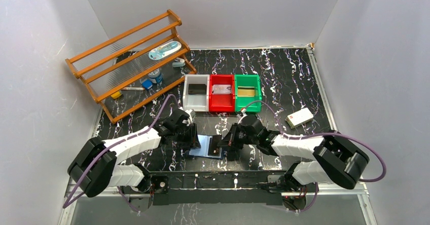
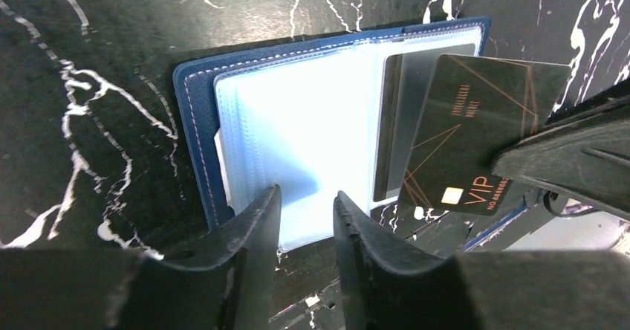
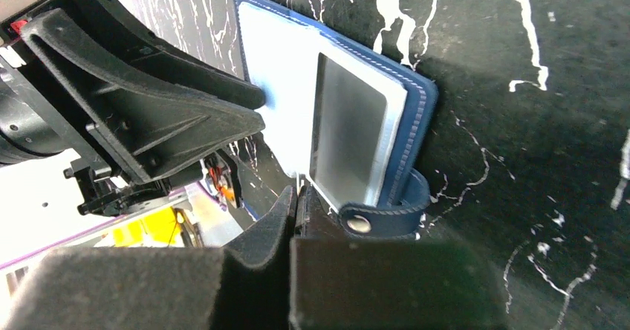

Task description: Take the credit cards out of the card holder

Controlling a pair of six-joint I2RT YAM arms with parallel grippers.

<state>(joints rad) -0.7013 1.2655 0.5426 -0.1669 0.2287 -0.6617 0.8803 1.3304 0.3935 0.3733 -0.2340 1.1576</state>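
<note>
Left wrist view: the card holder (image 2: 297,114) lies open on the black marbled table (image 2: 89,85), light blue inside facing up. The left gripper (image 2: 306,200) has its jaws a narrow gap apart, tips at the holder's near edge, clamping nothing visible. A black VIP card (image 2: 475,122) sits tilted over the holder's right half, one edge pinched in the right gripper (image 3: 297,196), whose jaws are pressed together. Beyond the holder, a dark card (image 1: 196,88) lies in the white bin (image 1: 196,106), a silvery card (image 1: 221,89) in the red bin (image 1: 221,106), a gold card (image 1: 246,91) in the green bin (image 1: 247,105)
</note>
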